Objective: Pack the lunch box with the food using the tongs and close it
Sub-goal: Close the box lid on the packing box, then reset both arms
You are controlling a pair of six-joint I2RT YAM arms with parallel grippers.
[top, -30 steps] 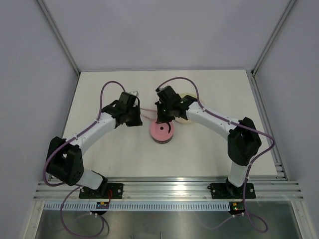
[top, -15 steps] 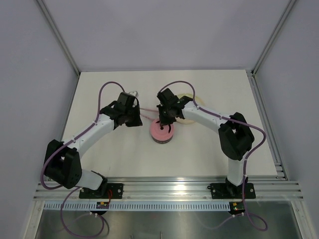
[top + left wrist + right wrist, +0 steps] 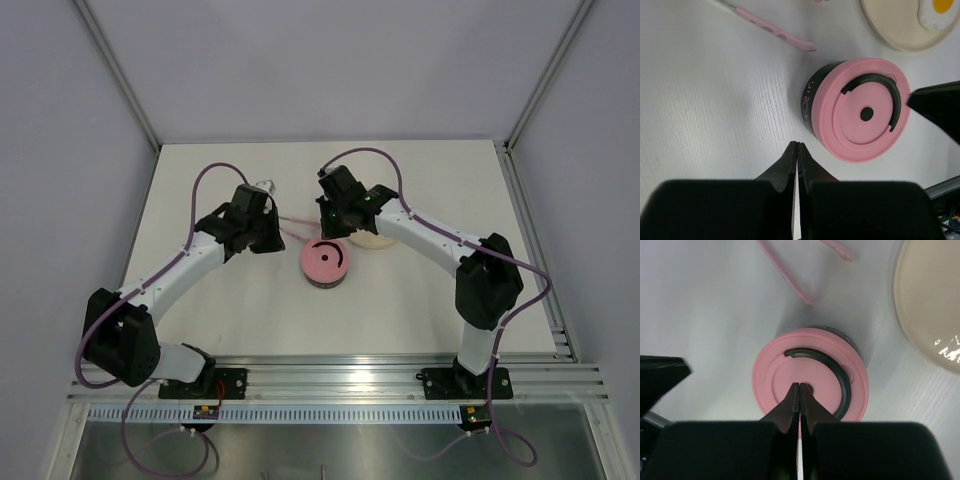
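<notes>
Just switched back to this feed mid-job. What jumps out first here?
The pink lid sits on the lunch box in the middle of the table. Yet the fried egg lies on the cream plate beside it, and the tongs lie loose behind the box. The right claw, shut, points at the lid's middle; the left claw, shut, is beside the box.
</notes>
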